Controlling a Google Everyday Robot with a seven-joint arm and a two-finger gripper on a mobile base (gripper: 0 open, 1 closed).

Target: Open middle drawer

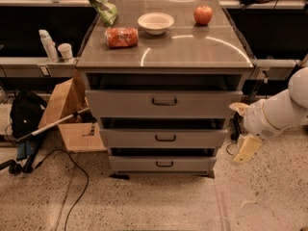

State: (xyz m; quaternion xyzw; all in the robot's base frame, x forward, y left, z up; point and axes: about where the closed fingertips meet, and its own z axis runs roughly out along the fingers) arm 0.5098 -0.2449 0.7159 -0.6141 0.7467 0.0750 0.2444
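White-shelled arm (281, 110) is seen coming in from the right edge, forearm angled down and to the left, kept low beside the cabinet's (163, 57) right side. The gripper (242, 129) is parked just off the right end of the drawer fronts, apart from them, with its two cream fingers (247, 149) spread wide, one pointed up-left and one hung down-left. Nothing is held between them.

The middle drawer (134, 138) is found between the taller top drawer (120, 104) and the shorter bottom drawer (134, 164). Its flat grey front is turned toward the camera, its long axis is laid left to right, and the small dark bar handle (165, 138) is set level at its centre. It's untouched.

Up top, an apple (203, 14), a white bowl (155, 22) and a red packet (121, 37) are laid out.
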